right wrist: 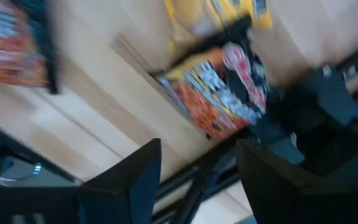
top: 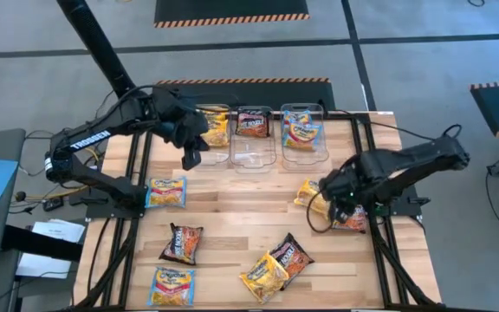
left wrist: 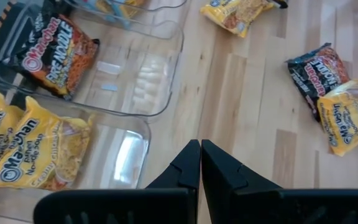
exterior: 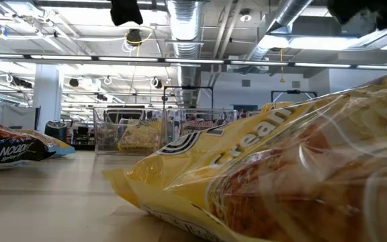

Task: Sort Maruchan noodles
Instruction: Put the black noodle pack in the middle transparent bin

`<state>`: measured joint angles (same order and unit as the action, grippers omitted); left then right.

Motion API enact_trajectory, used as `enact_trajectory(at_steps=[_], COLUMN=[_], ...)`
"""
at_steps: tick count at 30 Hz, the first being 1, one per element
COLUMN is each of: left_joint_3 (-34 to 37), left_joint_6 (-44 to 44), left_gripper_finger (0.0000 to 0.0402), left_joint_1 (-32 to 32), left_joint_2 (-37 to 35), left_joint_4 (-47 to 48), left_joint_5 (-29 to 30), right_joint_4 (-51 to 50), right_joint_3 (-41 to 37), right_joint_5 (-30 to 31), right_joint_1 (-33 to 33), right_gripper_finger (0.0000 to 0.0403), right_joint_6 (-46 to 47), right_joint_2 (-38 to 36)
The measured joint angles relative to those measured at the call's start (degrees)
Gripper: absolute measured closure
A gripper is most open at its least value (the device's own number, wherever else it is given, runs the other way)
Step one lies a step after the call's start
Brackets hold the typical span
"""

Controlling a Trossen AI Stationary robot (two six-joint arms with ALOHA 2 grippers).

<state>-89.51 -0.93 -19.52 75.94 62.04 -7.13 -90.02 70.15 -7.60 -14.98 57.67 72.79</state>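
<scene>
Jaws spread wide, right claw (top: 340, 208) hovers over the dark packet (top: 351, 221) lying just below it at the surface's (top: 232, 234) right edge, far nearer than the closed left claw (top: 191, 156).

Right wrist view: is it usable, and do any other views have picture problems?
Right wrist view: motion-smeared, the crinkly dark-and-orange noodle packet barely legible. Low view: a yellow ramen packet fills the foreground, soft and glary. Left wrist view: glare on the clear plastic bin. High view: clean.
</scene>
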Motion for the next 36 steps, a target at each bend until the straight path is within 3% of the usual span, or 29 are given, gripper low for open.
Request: enact_trajectory(at_steps=[10, 36], left_joint_3=[0.0, 0.0], left_joint_6=[0.8, 1.6], left_gripper_finger=[0.0401, 0.0401], left_joint_1=[2.4, 4.2], left_joint_2=[0.0, 0.0], left_joint_4=[0.0, 0.0], left_joint_5=[0.0, 0.3], right_joint_4=[3.3, 25.7], right_joint_3=[-9.8, -30.8], right_joint_5=[-1.0, -3.1], right_joint_1=[-4.1, -4.5], right_gripper_finger=[0.0161, 0.0161], right_joint_6=[13.0, 30.6], right_joint_2=[0.0, 0.0])
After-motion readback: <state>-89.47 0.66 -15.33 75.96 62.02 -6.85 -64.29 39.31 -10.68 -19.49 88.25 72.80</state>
